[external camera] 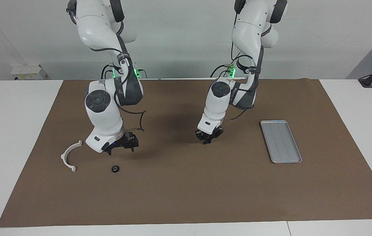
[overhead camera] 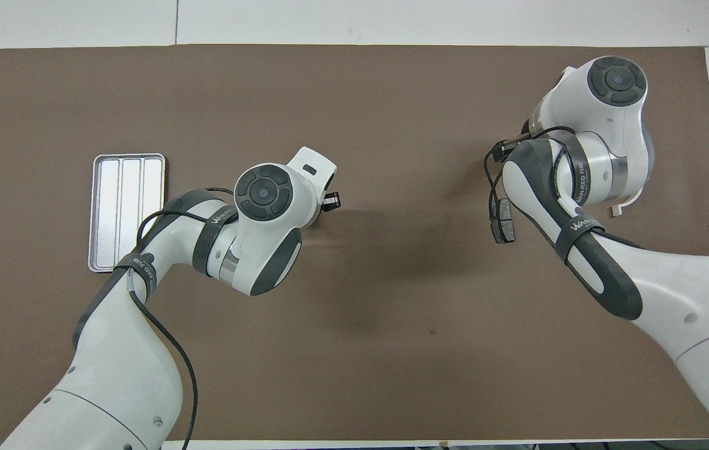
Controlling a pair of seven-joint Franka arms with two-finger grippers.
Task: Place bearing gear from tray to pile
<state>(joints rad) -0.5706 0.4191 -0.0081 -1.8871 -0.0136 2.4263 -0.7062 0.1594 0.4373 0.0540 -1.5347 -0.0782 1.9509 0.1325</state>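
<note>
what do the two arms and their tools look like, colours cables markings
Both arms are glossy white shells with dark grey joint bands and round dark grey caps. A grey strap on each forearm carries white lettering. Thin black cables loop along the outside of both, and a green light glows near each arm's base. The left tool and the right tool are small, black and two-fingered.

— Where's the right gripper (external camera: 121,148)?
— Raised above the mat near the right arm's end, jaws apart, wrist bent down.
— And the left gripper (external camera: 207,139)?
— Fingertips together, hanging low over the mat's middle.
</note>
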